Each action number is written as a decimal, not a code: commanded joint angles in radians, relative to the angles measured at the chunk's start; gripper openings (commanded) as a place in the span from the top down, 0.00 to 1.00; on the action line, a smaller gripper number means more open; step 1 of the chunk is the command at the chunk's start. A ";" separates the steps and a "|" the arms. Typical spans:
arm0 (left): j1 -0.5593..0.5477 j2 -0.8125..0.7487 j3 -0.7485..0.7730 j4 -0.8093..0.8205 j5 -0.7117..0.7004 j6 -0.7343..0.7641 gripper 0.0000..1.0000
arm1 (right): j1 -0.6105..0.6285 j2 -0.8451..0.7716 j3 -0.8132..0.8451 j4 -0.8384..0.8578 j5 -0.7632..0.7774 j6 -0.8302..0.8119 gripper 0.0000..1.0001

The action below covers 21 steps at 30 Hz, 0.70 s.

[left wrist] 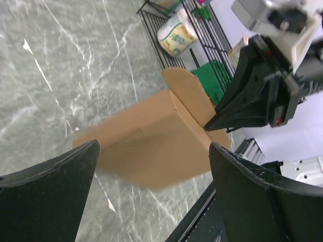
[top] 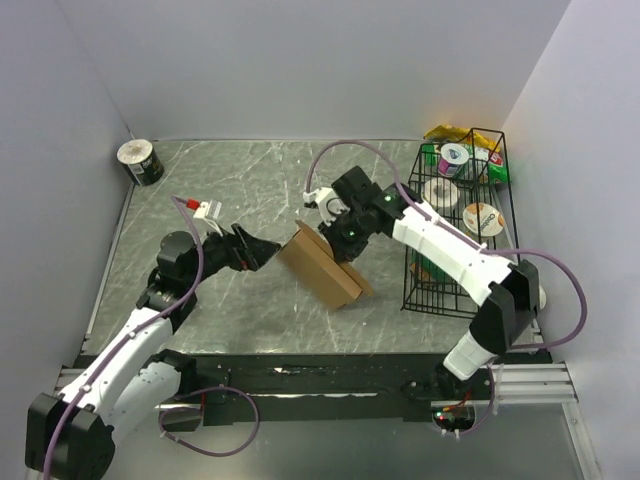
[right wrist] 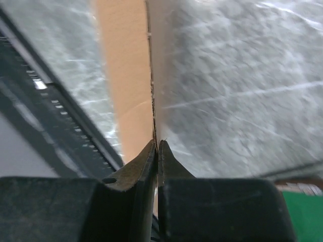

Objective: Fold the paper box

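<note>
**Roughly midway: body shaped, end flap not yet tucked**

Judging by how it looked, the box [top: 322,266] was partly folded. It was held up above the middle of the table [top: 230,180], just left of the basket [top: 410,292], and already read as a thin rectangular body with a top face and a side face. The left wrist view showed a rounded flap [left wrist: 187,91] standing open at the end nearest the basket. That end, at least, was left to close. The far end could not be seen well enough to judge.

The right gripper [top: 336,238] was pinched together on a thin cardboard edge at that open end, with its fingers meeting on the sheet in its own wrist view. The left gripper [top: 268,255] was spread wide at the box's other end. Its fingers sat to either side of the box and held nothing.

By count:
- one table
- two arms
- one basket
- one box, with one open flap showing
- three round-lidded tubs [top: 455,158] visible in the basket, along with some green and yellow packets too jumbled to number
- one can [top: 140,162] in the far left corner, well apart from everything else
</note>
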 commanded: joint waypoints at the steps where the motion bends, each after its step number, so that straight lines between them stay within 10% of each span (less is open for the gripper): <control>1: 0.003 0.021 -0.021 0.123 0.060 -0.026 0.04 | -0.043 0.089 0.087 -0.096 -0.253 -0.046 0.91; 21: 0.007 0.331 -0.084 0.640 0.262 0.172 0.01 | -0.064 0.238 0.265 -0.278 -0.266 -0.128 0.85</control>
